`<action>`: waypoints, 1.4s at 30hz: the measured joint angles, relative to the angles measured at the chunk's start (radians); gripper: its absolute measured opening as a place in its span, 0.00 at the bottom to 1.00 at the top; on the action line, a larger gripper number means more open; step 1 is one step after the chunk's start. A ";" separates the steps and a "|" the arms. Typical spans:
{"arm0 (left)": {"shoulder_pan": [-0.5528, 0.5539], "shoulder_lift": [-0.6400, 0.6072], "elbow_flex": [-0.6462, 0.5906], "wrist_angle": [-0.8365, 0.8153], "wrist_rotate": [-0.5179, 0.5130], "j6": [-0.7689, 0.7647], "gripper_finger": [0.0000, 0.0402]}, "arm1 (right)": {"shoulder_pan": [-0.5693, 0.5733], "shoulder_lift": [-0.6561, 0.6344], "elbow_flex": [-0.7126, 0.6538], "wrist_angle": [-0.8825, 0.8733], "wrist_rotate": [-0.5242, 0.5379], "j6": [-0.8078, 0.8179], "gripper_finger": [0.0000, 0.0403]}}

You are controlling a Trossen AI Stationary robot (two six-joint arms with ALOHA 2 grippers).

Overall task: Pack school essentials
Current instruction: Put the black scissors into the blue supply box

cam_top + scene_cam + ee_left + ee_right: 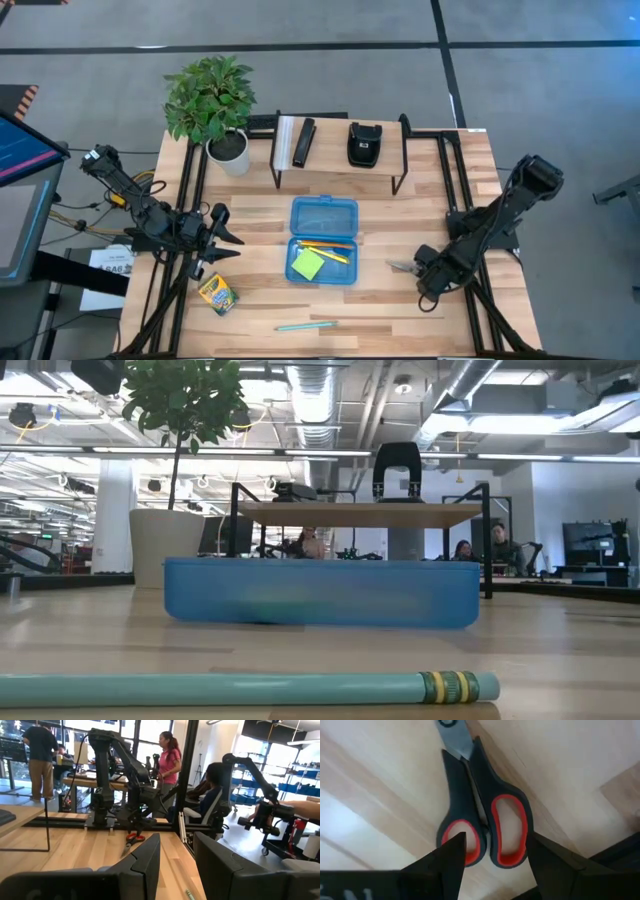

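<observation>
The red-and-black scissors (482, 827) lie flat on the table to the right of the open blue box (323, 240). My right gripper (495, 857) is open and points down over their handles, one finger on each side. The box tray holds the lime-green sticky pad (306, 264) and the yellow and orange pencils (325, 250). The crayon box (216, 294) lies near the table's left edge. The teal pencil (305, 325) lies at the near edge. My left gripper (228, 240) is open and waits left of the box. The eraser does not show. My right gripper stands astride the scissors' handle loops (507, 830) from above, pointing down. One fingertip (452, 855) overlaps the smaller loop in the right wrist view. I cannot tell whether either finger touches the handles. The scissors lie flat on the wood.
A potted plant (228, 150) stands at the far left. A black wire shelf (340, 175) along the far edge carries a black bar (303, 142) and a black hole punch. Bare wood lies between the box and the scissors. People are in the room beyond.
</observation>
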 joint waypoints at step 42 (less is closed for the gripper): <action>0.000 0.000 0.000 0.006 -0.002 0.002 0.27 | -0.162 0.026 0.241 -0.014 0.211 -0.285 0.01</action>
